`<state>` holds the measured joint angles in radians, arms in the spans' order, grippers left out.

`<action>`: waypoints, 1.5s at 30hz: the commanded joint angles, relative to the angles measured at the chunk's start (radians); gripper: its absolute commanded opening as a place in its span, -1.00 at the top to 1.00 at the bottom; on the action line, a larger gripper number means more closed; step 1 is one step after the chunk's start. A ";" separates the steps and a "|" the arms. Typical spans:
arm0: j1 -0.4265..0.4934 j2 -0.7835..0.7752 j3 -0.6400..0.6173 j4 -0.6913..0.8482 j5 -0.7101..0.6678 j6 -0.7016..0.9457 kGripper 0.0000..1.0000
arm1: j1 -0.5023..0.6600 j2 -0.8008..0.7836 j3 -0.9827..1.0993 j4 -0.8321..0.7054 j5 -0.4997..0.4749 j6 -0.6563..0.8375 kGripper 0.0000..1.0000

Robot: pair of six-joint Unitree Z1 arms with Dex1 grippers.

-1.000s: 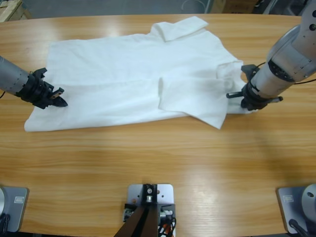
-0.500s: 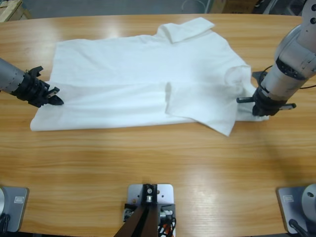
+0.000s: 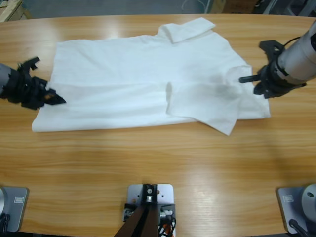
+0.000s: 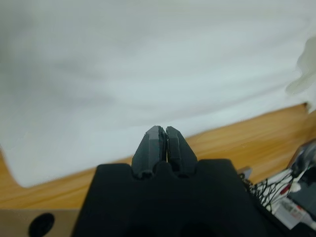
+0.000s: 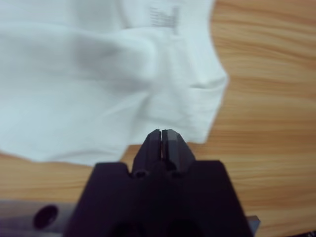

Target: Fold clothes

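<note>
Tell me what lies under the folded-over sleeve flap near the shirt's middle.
Under the sleeve flap lies the white shirt body, itself on the wooden table. How many cloth layers sit beneath is hidden.

The left silver-grey arm enters low from the left edge of the high view, its black two-jawed gripper [image 3: 55,98] pointing inward toward the middle. In its wrist view the left gripper [image 4: 163,130] has its jaws pressed together. The right silver-grey arm reaches in from the right edge, its black gripper [image 3: 243,79] aimed leftward, jaws likewise closed [image 5: 161,133] with nothing between them.
</note>
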<state>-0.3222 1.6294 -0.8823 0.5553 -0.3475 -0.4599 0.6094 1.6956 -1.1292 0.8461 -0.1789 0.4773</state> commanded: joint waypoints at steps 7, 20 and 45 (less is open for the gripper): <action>-0.009 0.178 0.054 -0.072 0.017 -0.019 1.00 | 0.084 0.315 -0.289 -0.088 0.223 -0.092 1.00; 0.006 0.187 0.068 -0.090 0.015 -0.019 1.00 | 0.130 0.490 -0.393 -0.092 0.251 -0.063 1.00; 0.014 -0.106 0.103 -0.094 0.000 -0.046 1.00 | 0.176 0.018 -0.272 -0.019 0.157 0.025 1.00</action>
<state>-0.3244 1.7221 -0.8070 0.4672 -0.3422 -0.4655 0.7765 2.0253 -1.5365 0.8001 0.0321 0.4208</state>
